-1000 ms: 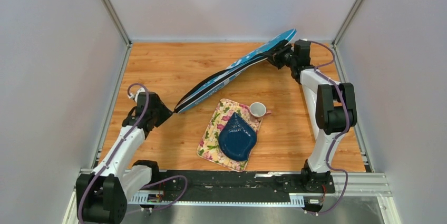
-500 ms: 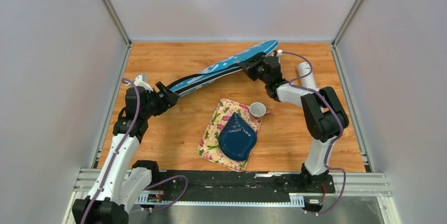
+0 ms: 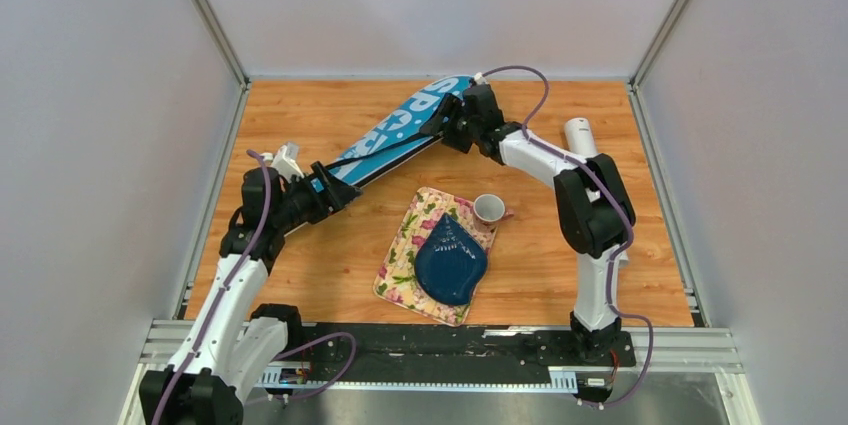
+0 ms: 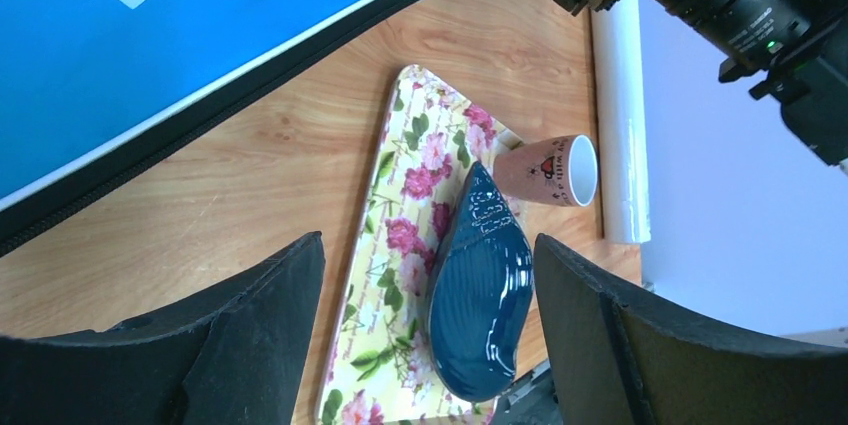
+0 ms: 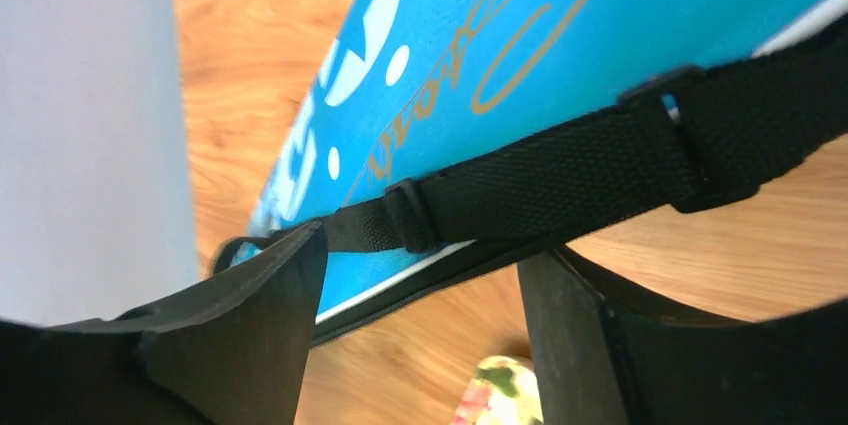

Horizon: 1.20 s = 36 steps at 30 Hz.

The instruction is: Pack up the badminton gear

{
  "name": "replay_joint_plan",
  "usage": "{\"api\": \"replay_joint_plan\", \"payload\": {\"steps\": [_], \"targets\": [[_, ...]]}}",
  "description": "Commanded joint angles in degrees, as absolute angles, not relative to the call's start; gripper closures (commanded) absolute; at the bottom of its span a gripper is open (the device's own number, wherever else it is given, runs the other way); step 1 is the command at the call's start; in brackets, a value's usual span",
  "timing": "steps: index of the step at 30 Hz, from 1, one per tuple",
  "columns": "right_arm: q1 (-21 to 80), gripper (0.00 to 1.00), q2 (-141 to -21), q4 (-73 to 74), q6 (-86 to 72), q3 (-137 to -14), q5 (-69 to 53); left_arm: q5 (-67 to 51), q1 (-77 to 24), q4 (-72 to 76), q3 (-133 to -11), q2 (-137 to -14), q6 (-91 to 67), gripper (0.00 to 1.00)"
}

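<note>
Both ends of the blue racket bag (image 3: 400, 135), laid diagonally across the far left of the table (image 3: 300, 110), are attended; the left gripper (image 3: 335, 193) is spread open at its near end; the right gripper (image 3: 447, 128) is likewise parted at its far end; the white tube (image 3: 579, 135) is laid at the far right.

A robot test cell: plain white panel walls (image 3: 100, 145) in aluminium framing (image 3: 205, 15) enclose a wooden table (image 3: 330, 275).

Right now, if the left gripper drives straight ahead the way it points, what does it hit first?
Likely the floral cloth, then the dark blue plate on it; both show between the fingers of the left gripper. The blue bag lies off-line. Depth unclear.
</note>
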<state>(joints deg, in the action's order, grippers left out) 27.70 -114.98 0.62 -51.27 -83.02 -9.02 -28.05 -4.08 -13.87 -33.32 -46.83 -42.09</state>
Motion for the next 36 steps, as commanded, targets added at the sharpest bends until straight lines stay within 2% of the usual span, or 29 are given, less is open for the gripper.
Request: {"api": "replay_joint_plan", "payload": {"steps": [1, 2, 4, 5, 9, 15, 18, 22, 23, 27, 30, 36], "targets": [[25.9, 0.25, -111.0, 19.0, -31.4, -93.0, -4.8, -30.8, -4.3, -12.7, -36.6, -45.9, -41.1, 0.16], [25.4, 0.20, -111.2, 21.5, -29.3, -94.6, -4.7, -31.1, -4.3, -12.8, -36.7, -45.8, -41.0, 0.16], [23.8, 0.17, -110.7, 29.1, -23.4, -98.6, -1.7, -32.0, -4.3, -12.8, -36.9, -46.0, -40.8, 0.15], [23.3, 0.10, -109.6, 31.3, -21.6, -99.5, -0.2, -32.1, -4.3, -12.7, -36.9, -46.0, -40.6, 0.15], [21.9, 0.05, -102.9, 37.3, -14.8, -98.4, 10.6, -33.0, -4.7, -12.6, -37.5, -47.3, -39.7, 0.15], [21.8, 0.05, -90.1, 40.5, -15.0, -93.3, 16.2, -32.5, -9.4, -13.5, -43.6, -50.3, -37.4, 0.15], [22.4, 0.05, -77.7, 40.3, -15.6, -88.1, 15.8, -32.4, -13.5, -13.1, -48.0, -50.8, -36.6, 0.15], [22.3, 0.03, -58.2, 29.5, -15.0, -76.8, 13.2, -33.2, -16.3, -8.6, -51.9, -48.9, -36.6, 0.15], [22.4, 0.00, -49.5, 27.4, -15.1, -74.5, 12.5, -33.3, -16.5, -7.7, -52.5, -48.2, -36.6, 0.15], [22.3, 0.00, -33.4, 18.7, -15.1, -65.8, 11.3, -33.3, -16.7, -3.4, -54.1, -43.8, -35.7, 0.14], [22.3, 0.00, -28.8, 19.9, -15.6, -65.2, 12.6, -31.9, -16.7, -2.4, -54.2, -41.2, -34.0, 0.14], [22.4, 0.00, -27.9, 23.6, -17.3, -62.2, 12.3, -28.7, -16.8, -1.6, -51.5, -38.8, -33.0, 0.14]]}}
